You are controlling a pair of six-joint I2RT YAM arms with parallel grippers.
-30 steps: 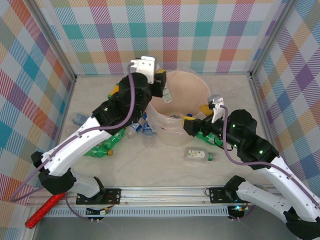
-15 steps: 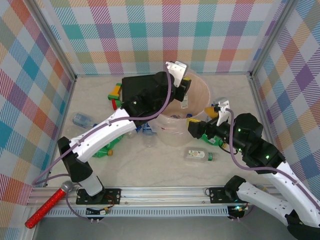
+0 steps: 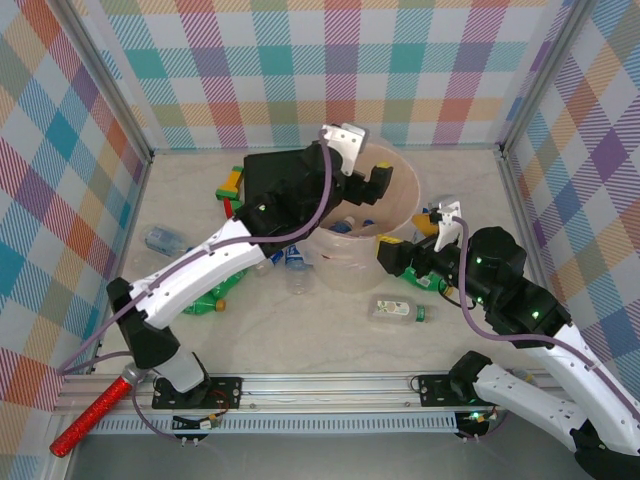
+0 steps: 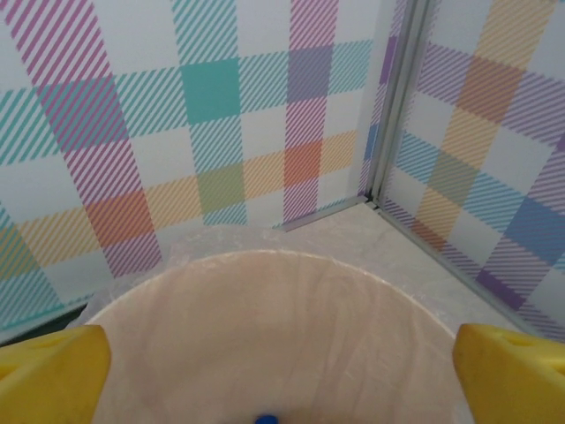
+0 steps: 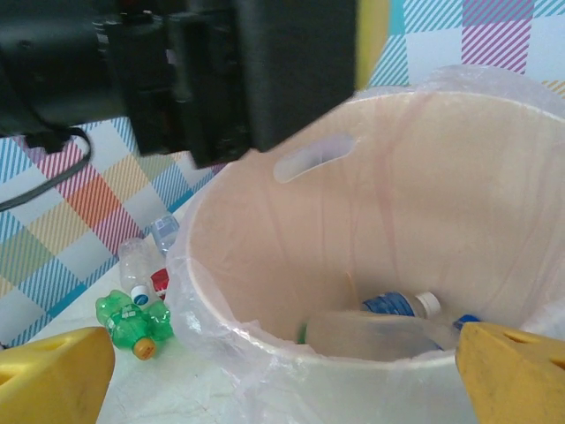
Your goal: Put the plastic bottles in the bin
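Pinkish bin (image 3: 402, 196) gapes beneath left end effector (image 4: 278, 375).

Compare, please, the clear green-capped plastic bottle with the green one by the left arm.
The clear green-capped plastic bottle is see-through; the green plastic bottle is tinted. The clear one lies alone before the round beige bin; the green one beside the left arm. Both lie sideways outside it.

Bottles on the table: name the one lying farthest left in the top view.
The clear bottle lying beside another clear one, well away from the bin. Every other loose one lies further right, closer to the bin.
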